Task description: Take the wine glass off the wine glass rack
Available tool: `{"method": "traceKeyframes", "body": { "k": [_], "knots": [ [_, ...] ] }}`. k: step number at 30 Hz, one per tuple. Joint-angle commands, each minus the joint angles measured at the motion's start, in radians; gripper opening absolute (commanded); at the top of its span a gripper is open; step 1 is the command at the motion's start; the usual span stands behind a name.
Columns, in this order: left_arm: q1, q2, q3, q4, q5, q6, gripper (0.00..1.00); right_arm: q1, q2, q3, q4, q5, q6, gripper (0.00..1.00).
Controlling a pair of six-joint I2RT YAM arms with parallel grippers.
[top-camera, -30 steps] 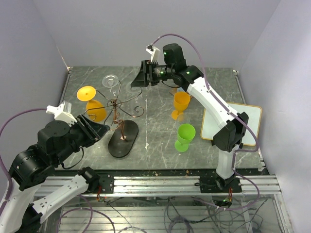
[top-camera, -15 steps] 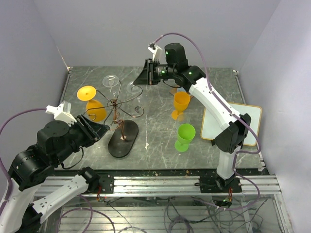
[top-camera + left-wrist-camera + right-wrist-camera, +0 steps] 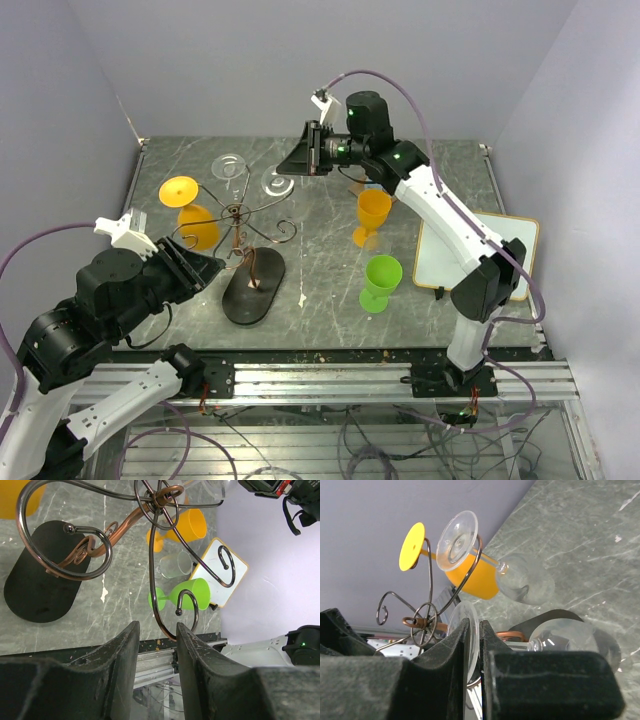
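Glass foot [image 3: 456,617] in right end effector [image 3: 475,630]

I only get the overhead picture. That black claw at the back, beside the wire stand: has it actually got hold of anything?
Observer: Yes. Its wrist camera shows the right gripper pinching the flat round foot of a clear wine glass, held edge-on.
Visitor: And the claw nearer the front?
Observer: Its wrist camera shows the left gripper with fingers apart and one curled arm of the wine glass rack seen in the gap. Whether it touches, I cannot tell.
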Motion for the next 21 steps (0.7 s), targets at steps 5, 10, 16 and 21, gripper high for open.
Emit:
{"method": "traceKeyframes", "body": {
  "k": [5, 10, 16, 21],
  "knots": [
    [0.002, -0.009, -0.004, -0.046, -0.001, 0.016, 0.44, -0.018, -0.121, -0.161, 0.221, -0.037, 0.197, 0.00],
    [0.003, -0.009, -0.002, -0.049, -0.001, 0.016, 0.44, -0.038, -0.145, -0.205, 0.263, -0.047, 0.258, 0.00],
    [0.003, -0.017, 0.001, -0.054, -0.011, 0.015, 0.43, -0.058, -0.148, -0.250, 0.334, -0.104, 0.340, 0.00],
    [0.003, -0.024, 0.004, -0.053, -0.016, 0.012, 0.43, -0.059, -0.172, -0.287, 0.396, -0.149, 0.391, 0.00]
  ]
}}
